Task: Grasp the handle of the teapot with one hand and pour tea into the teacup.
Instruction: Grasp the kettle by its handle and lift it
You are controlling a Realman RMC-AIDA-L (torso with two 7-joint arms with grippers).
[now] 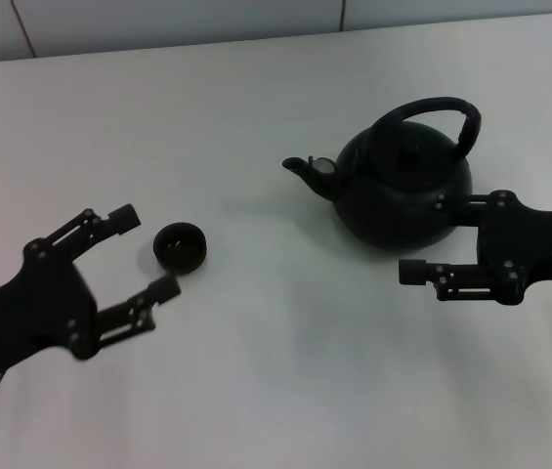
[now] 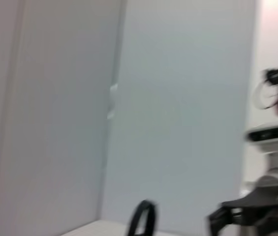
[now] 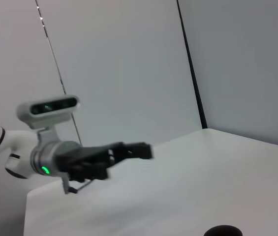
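Observation:
The glossy black teapot (image 1: 403, 191) stands on the white table right of centre, its spout pointing left. Its arched handle (image 1: 437, 112) rises over the lid; the handle's top also shows in the left wrist view (image 2: 143, 220). The tiny dark teacup (image 1: 180, 246) sits left of centre, and its rim shows in the right wrist view (image 3: 222, 230). My left gripper (image 1: 147, 254) is open, with the cup on the table well below its fingertips. My right gripper (image 1: 430, 237) is open and empty, raised well above the table at the teapot's right front. No tea is visible.
The white table (image 1: 285, 371) runs to a pale wall at the back (image 1: 207, 20). In the right wrist view the left arm's gripper (image 3: 129, 152) shows farther off; in the left wrist view the right arm's gripper (image 2: 232, 215) shows farther off.

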